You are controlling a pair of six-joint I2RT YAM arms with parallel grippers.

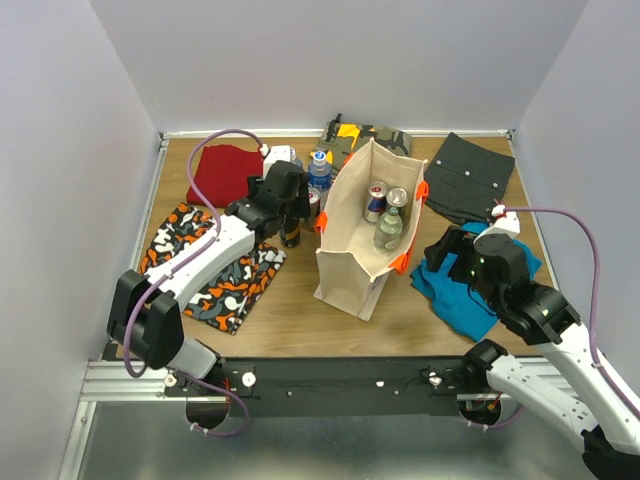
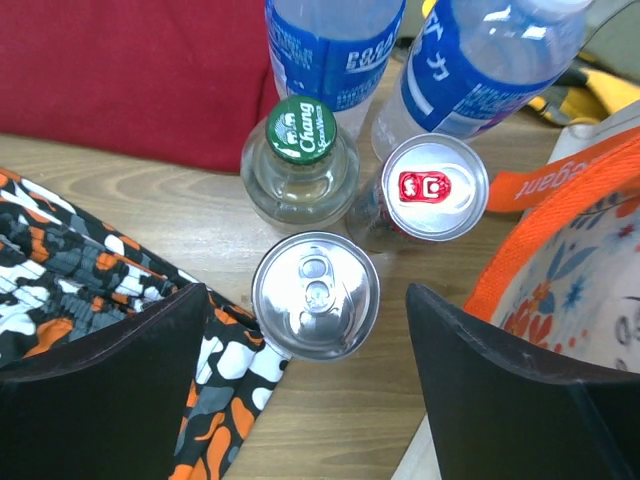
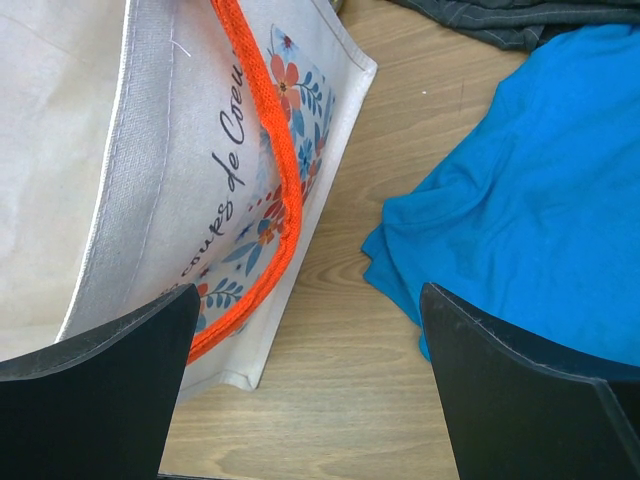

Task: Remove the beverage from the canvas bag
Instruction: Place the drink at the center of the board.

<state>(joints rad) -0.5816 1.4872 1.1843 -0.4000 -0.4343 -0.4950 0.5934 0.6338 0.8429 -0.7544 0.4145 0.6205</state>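
The beige canvas bag (image 1: 352, 262) with orange handles stands upright mid-table. Inside it are a blue-and-red can (image 1: 376, 200), a silver can (image 1: 397, 197) and a clear bottle (image 1: 389, 230). My left gripper (image 1: 292, 208) is open and empty, left of the bag. In the left wrist view it (image 2: 306, 335) hovers over a silver-topped can (image 2: 315, 295) that stands just ahead of the fingertips. My right gripper (image 1: 447, 250) is open and empty by the bag's right side. In the right wrist view it (image 3: 308, 310) is over bare wood beside the bag (image 3: 200, 150).
Left of the bag stand a red-tab can (image 2: 435, 187), a green-capped bottle (image 2: 300, 165) and two blue-label water bottles (image 2: 335, 45). Folded clothes lie around: patterned (image 1: 215, 265), red (image 1: 225, 172), dark grey (image 1: 470, 178), blue (image 3: 520, 200). Walls enclose the table.
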